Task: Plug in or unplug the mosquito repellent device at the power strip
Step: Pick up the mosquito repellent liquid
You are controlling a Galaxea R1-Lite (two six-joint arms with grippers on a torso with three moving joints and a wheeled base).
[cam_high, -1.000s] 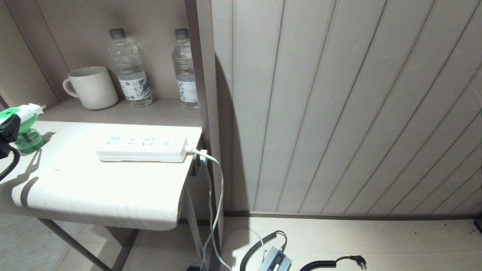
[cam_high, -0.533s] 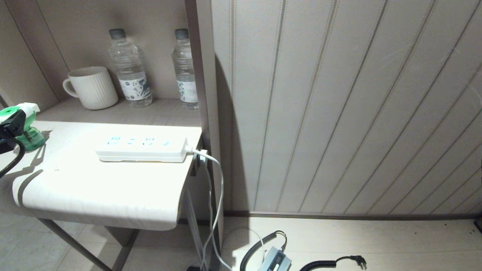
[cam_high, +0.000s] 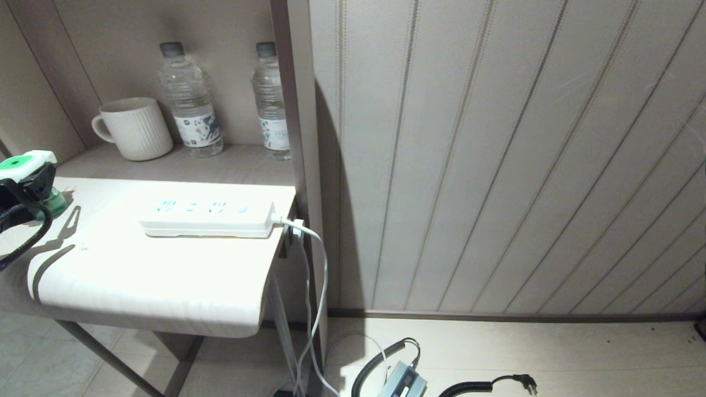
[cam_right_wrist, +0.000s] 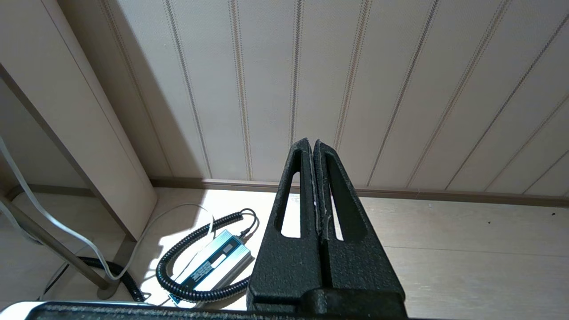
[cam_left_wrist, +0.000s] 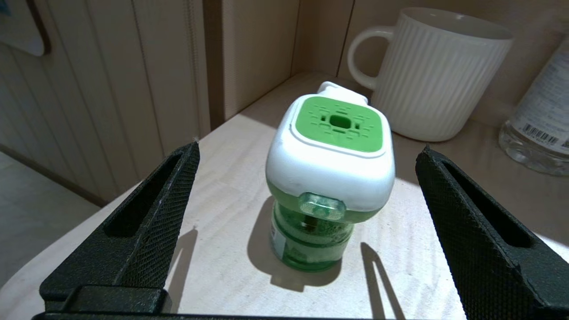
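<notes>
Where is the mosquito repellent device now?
In the head view, the mosquito repellent device stands upright at the tabletop's far left, left of the power strip, before the mug.

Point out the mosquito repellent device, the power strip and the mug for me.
mosquito repellent device (cam_left_wrist: pixel 336 123): left wrist view, green top face.
power strip (cam_high: pixel 207 218): head view, white top face.
mug (cam_high: pixel 138 129): head view, ribbed side wall.

No words can be read. A water bottle (cam_left_wrist: pixel 540 120) label shows a barcode, its numbers too small.

Left end effector (cam_high: pixel 22 184) cut by head view's edge, partly hiding repellent device (cam_high: pixel 19 164); prongs unseen.
</notes>
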